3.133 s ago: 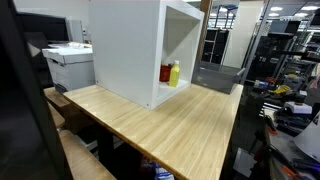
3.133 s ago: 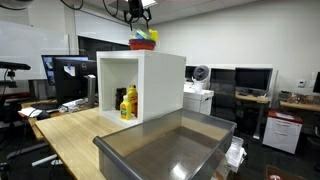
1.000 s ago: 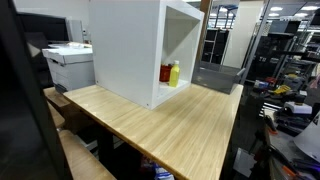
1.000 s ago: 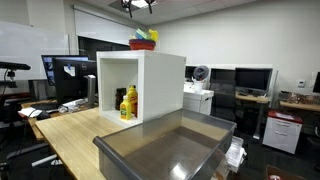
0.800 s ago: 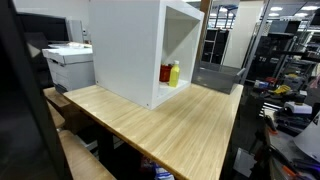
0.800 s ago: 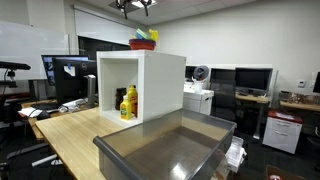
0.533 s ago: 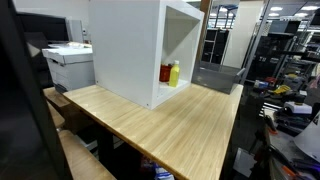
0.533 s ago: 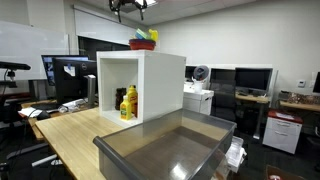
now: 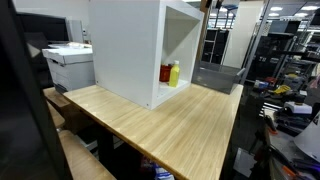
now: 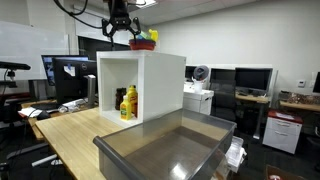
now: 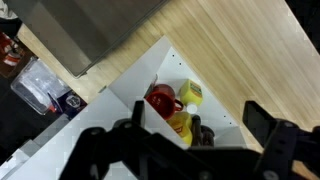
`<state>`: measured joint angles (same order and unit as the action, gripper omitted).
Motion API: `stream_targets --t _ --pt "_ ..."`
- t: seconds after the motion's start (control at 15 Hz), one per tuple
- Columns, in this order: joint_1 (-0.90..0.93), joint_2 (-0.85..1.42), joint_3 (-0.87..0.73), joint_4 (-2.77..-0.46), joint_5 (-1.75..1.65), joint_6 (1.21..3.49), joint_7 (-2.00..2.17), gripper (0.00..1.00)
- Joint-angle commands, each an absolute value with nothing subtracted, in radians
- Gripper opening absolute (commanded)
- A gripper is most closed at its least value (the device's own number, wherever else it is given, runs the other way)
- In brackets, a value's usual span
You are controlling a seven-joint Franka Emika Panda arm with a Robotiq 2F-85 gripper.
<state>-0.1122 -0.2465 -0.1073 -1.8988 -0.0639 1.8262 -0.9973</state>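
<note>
Gripper [image 10: 119,37] has dropped from up near the ceiling and shifted left. It now hangs just above the left part of the top of the white cabinet [image 10: 160,85]. Claw spread to full width, nothing between the fingers [image 11: 137,112]. Just right of it, on the cabinet top: cluster of red and yellow items [image 10: 145,42], not touched. Below, in the open compartment: red mug [image 9: 165,73] beside yellow bottle [image 9: 174,72]. Grey bin [image 10: 190,140] in the foreground, further right.
</note>
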Motion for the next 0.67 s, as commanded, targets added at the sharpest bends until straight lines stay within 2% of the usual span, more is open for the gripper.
stream_targets --t 0.0,0.6 --pt "-0.089 -0.329 -0.118 -2.054 -0.076 1.902 -0.961 1.0" --pt "-0.08 -0.478 -0.139 -2.182 -0.094 1.883 -0.935 1.0"
